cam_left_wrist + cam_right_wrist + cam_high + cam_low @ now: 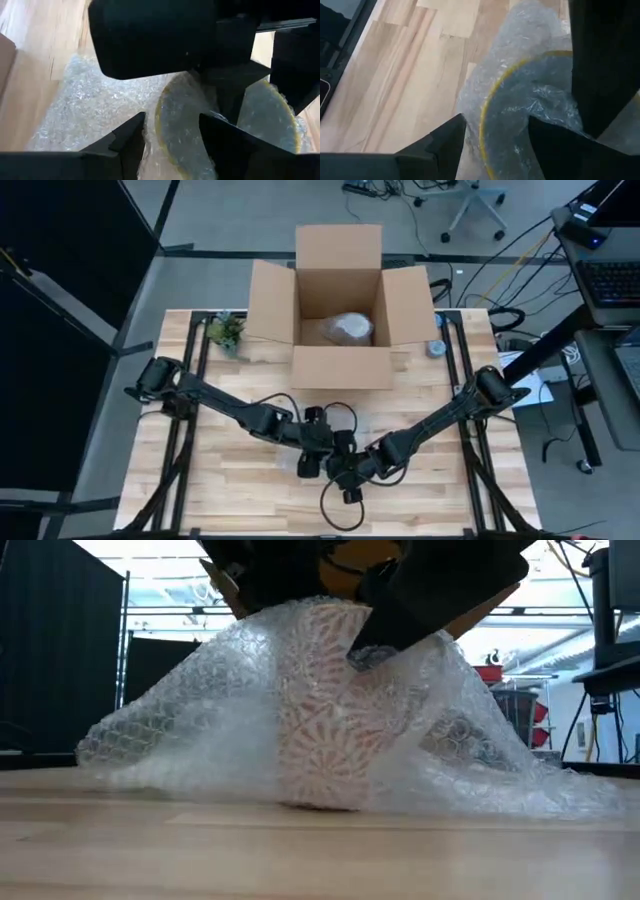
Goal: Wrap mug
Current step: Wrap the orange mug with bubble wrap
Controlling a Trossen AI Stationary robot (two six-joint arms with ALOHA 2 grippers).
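Observation:
A pink-and-white patterned mug (325, 735) stands upright on the wooden table, under a sheet of clear bubble wrap (170, 735) that spreads out on both sides. Its yellow rim (161, 117) shows through the wrap. Both grippers hang over the mug's mouth and hide it in the high view. My left gripper (172, 145) and my right gripper (495, 150) are open. Each stands astride the rim, one finger inside the mouth and one outside. My left gripper comes from above with one finger (225, 142) down in the wrap-lined mouth and the other (127, 145) outside the wall; the gap is wider than the wall. My right gripper stands the same way, its inner finger (560, 150) on the wrap inside the rim (485, 125); mug stays on the table.
An open cardboard box (272, 305) stands at the table's far edge with a wrapped bundle (345, 328) inside. A small green plant (226, 332) is to its left and a grey roll (435, 348) to its right. A black cable (340, 515) loops near the front edge.

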